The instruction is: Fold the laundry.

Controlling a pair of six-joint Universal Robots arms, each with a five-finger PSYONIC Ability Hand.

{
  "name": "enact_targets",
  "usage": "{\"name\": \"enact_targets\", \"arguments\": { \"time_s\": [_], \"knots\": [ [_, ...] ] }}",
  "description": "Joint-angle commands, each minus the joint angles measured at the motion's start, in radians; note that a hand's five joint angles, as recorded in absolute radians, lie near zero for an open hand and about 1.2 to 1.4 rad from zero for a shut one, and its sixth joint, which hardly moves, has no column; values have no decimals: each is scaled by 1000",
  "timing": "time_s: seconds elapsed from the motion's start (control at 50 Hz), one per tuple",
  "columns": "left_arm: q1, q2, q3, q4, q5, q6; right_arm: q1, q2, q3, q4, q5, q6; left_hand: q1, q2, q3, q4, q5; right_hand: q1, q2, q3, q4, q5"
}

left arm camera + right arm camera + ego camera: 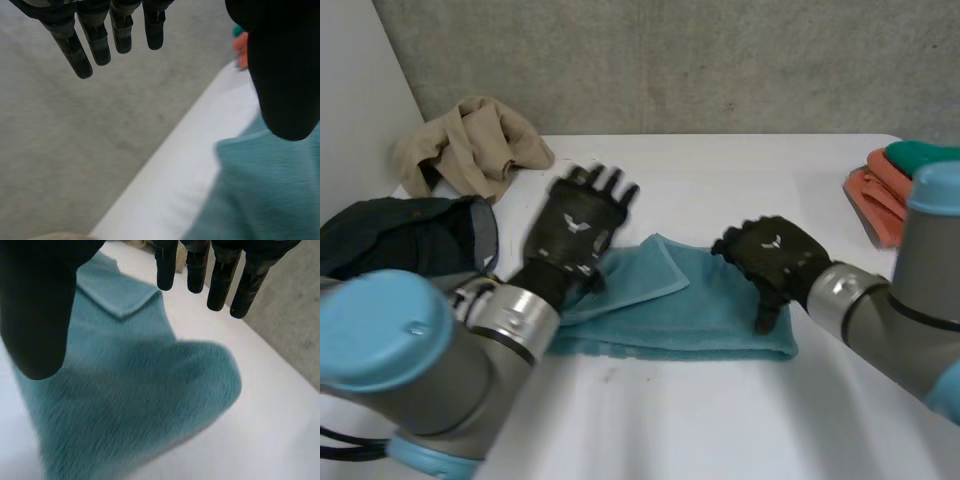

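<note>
Fingers (97,47) of the left hand (575,228) and the right hand (775,255) are straight and hold nothing, above either end of the half-folded teal towel (700,315) mid-worktop. Each should pinch an edge squarely so the fold's sides meet. A beige garment (470,145), a dark garment (400,235) and orange cloths (880,200) ring the white worktop (720,420), below a grey wall (720,60).

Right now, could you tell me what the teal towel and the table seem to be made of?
The towel looks like terry cotton or microfibre with a matte finish: it has a fuzzy, ribbed nap and folds softly. The table looks like white laminate or painted board, with a smooth, even surface; I cannot tell which.
</note>
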Motion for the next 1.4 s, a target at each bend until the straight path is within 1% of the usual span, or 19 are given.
{"name": "enact_targets", "arguments": {
  "time_s": [0.02,0.14,0.26,0.34,0.42,0.44,0.52,0.54,0.58,0.64,0.82,0.96,1.04,1.06,1.1,1.18,1.28,1.36,1.4],
  "knots": [
    [-40,-228,121,-2,0,9,-59,-28,191,-107,-47,-9,16,19,11,17,1,205,166,161,162,149],
    [-35,-340,223,-37,-4,29,-56,-26,244,-164,-47,-10,18,22,14,20,4,293,254,249,250,237],
    [-11,-386,284,-92,-8,44,-52,-26,251,-173,-46,-10,18,22,14,20,4,308,269,264,265,252],
    [23,-398,300,-103,-33,44,-49,-22,251,-188,-46,-10,36,40,32,38,21,314,275,270,271,258],
    [55,-389,335,-98,-179,46,-47,-20,257,-197,-46,-10,86,90,82,87,71,314,275,270,271,258],
    [72,-391,353,-98,-251,50,-47,-22,259,-197,-44,-12,89,93,85,90,74,314,275,270,271,258],
    [104,-401,390,-115,-369,104,-50,-18,257,-199,-43,-12,77,81,73,79,62,326,287,282,282,269],
    [109,-400,387,-115,-376,122,-50,-17,257,-199,-43,-12,74,78,70,76,59,331,292,288,288,275],
    [105,-401,370,-115,-376,177,-50,-14,257,-202,-43,-12,63,66,59,64,48,358,319,314,314,301],
    [91,-391,341,-115,-374,205,-50,-12,260,-219,-37,-13,51,54,47,52,36,402,363,358,358,345],
    [-7,-332,294,-115,-379,194,-59,-11,286,-262,-14,-67,39,43,35,40,24,443,404,399,400,387],
    [-7,-294,250,-115,-380,194,-84,12,299,-260,19,-118,36,40,32,38,21,475,436,431,432,419],
    [-4,-271,229,-115,-380,194,-90,28,300,-259,29,-130,33,37,29,35,18,680,641,636,637,624],
    [-1,-263,217,-115,-379,194,-96,28,302,-260,35,-133,24,28,20,26,10,937,898,893,893,880],
    [3,-253,203,-114,-379,194,-105,26,302,-260,40,-136,24,28,20,26,9,1179,1140,1135,1136,1123],
    [11,-217,165,-114,-379,193,-122,18,300,-250,46,-161,13,16,9,14,-2,1188,1149,1144,1144,1131],
    [25,-150,112,-111,-377,193,-130,5,303,-245,83,-275,7,10,3,8,-8,1188,1149,1144,1144,1131],
    [54,-84,68,-108,-376,182,-132,-20,273,-251,160,-461,4,7,0,5,-11,1188,1149,1144,1144,1131],
    [72,-50,48,-106,-376,170,-133,-20,248,-257,175,-524,4,7,0,5,-11,1188,1149,1144,1144,1131]
  ]
}}
